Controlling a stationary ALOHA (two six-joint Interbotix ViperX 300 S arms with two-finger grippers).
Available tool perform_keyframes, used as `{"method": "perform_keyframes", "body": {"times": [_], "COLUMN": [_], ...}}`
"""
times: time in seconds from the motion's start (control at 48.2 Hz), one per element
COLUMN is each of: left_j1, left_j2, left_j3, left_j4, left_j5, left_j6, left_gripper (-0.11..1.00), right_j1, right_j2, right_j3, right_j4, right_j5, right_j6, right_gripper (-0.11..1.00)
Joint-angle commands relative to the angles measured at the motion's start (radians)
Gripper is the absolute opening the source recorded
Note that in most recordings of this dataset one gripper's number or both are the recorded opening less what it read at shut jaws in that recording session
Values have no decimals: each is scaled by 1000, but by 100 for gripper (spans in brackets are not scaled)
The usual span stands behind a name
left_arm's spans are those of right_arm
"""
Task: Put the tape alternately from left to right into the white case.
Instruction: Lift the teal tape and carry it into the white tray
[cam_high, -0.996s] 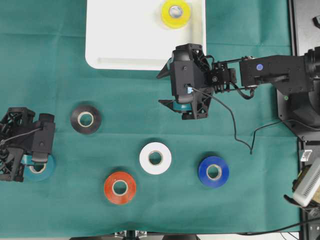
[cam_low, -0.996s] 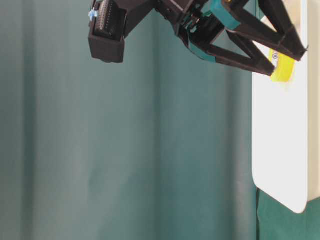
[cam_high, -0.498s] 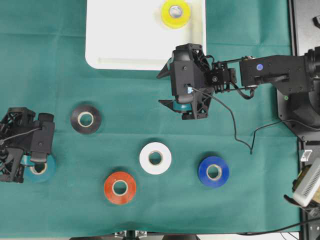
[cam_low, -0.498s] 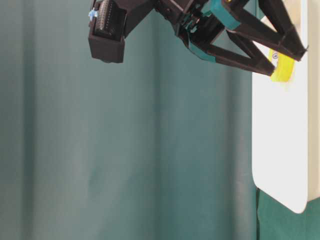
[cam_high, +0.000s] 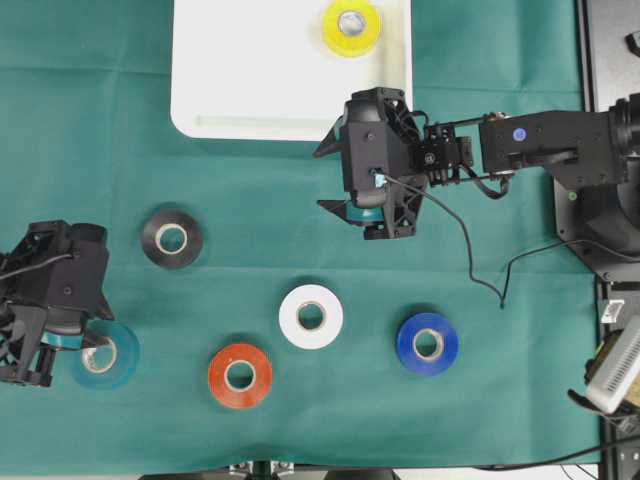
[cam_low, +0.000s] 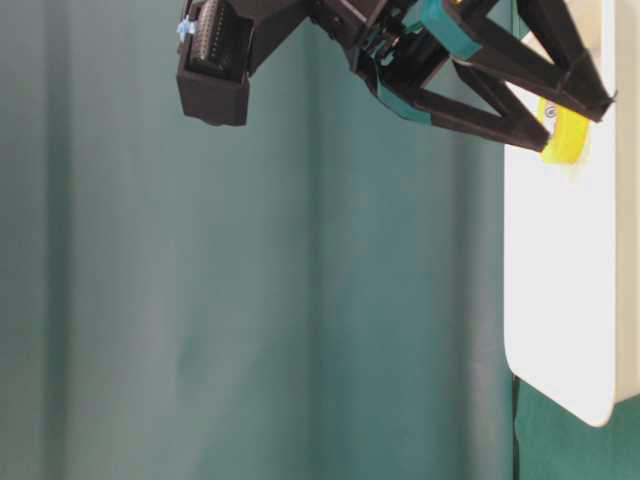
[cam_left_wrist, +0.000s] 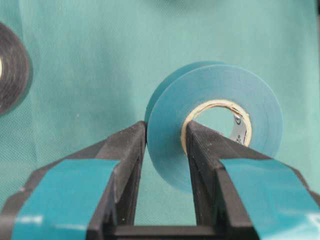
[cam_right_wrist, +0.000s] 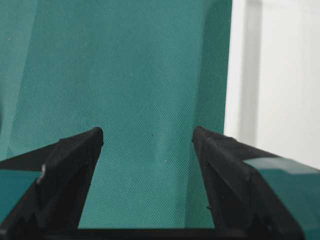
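My left gripper (cam_left_wrist: 166, 131) is shut on the teal tape (cam_high: 105, 355) at the lower left, one finger inside the pale core and one against the outer wall. The roll casts a shadow on the cloth. The white case (cam_high: 260, 70) lies at the top middle with the yellow tape (cam_high: 351, 27) in its far right part. Black tape (cam_high: 171, 238), white tape (cam_high: 311, 316), red tape (cam_high: 240, 375) and blue tape (cam_high: 428, 343) lie flat on the green cloth. My right gripper (cam_high: 328, 178) hovers open and empty just below the case's right corner.
A loose black cable (cam_high: 470, 260) trails from the right arm across the cloth. The right arm's black base (cam_high: 610, 200) and some equipment (cam_high: 620, 370) fill the right edge. The cloth's front edge runs along the bottom.
My left gripper has shifted toward the front and slightly right, carrying the teal tape with it. The right arm and the other rolls have not moved.
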Motion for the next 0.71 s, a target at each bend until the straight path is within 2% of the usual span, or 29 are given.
{"method": "perform_keyframes", "body": {"times": [0.0, 0.228, 0.311, 0.685], "left_j1": [20, 141, 198, 430], "left_j2": [-15, -6, -5, -3], "left_j3": [-21, -31, -34, -72], "left_j4": [2, 6, 6, 6], "left_j5": [-2, -11, -14, -41], "left_j6": [2, 17, 48, 336], "left_gripper": [-4, -4, -4, -4], "right_j1": [2, 2, 2, 2], "right_j2": [-11, -11, -11, -11], "right_j3": [-15, -21, -23, -18], "right_j4": [0, 0, 0, 0], "right_j5": [-8, -8, -8, -8], "right_j6": [2, 0, 0, 0], "right_gripper": [77, 77, 77, 77]}}
